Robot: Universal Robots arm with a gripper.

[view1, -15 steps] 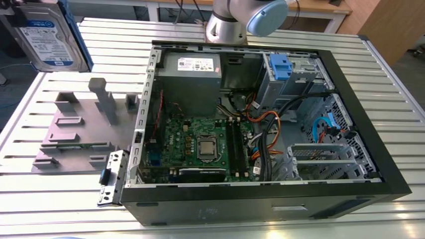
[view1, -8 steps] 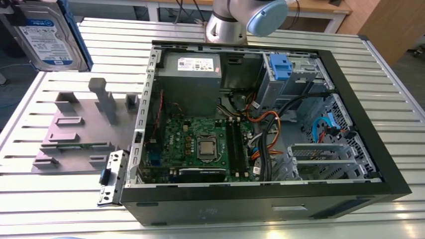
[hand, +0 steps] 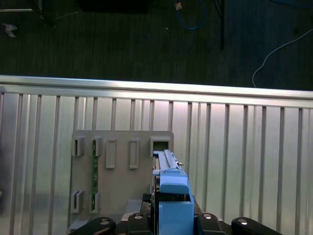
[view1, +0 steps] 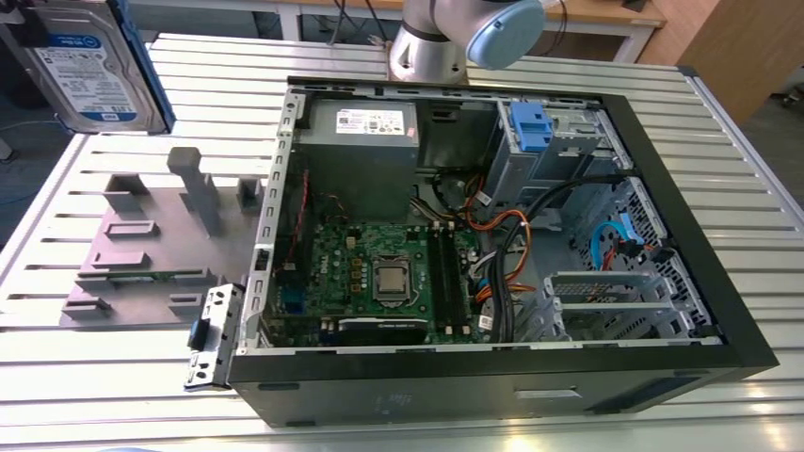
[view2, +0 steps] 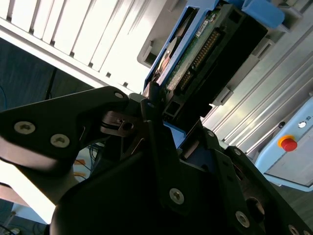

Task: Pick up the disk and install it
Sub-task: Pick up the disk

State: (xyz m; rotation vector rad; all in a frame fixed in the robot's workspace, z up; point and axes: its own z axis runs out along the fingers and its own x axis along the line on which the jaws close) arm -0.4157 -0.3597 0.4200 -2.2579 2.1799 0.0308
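Observation:
The disk [view1: 86, 68], a silver hard drive with a white-and-blue label and a blue frame, hangs high at the exterior view's far left, above the slatted table. In the second wrist view my gripper [view2: 171, 125] is shut on the disk [view2: 195, 54], whose green circuit board and connector edge face the camera. The first wrist view looks down along the disk's blue-framed edge [hand: 171, 193], held over the grey fixture [hand: 117, 186], with the gripper [hand: 171, 223] clamped around it.
An open black computer case [view1: 741, 348] lies on the table, showing the motherboard, cables and a metal drive bay with a blue latch [view1: 528, 127]. The grey fixture [view1: 164, 245] sits to the case's left in the exterior view. The arm's base [view1: 434, 47] stands behind the case.

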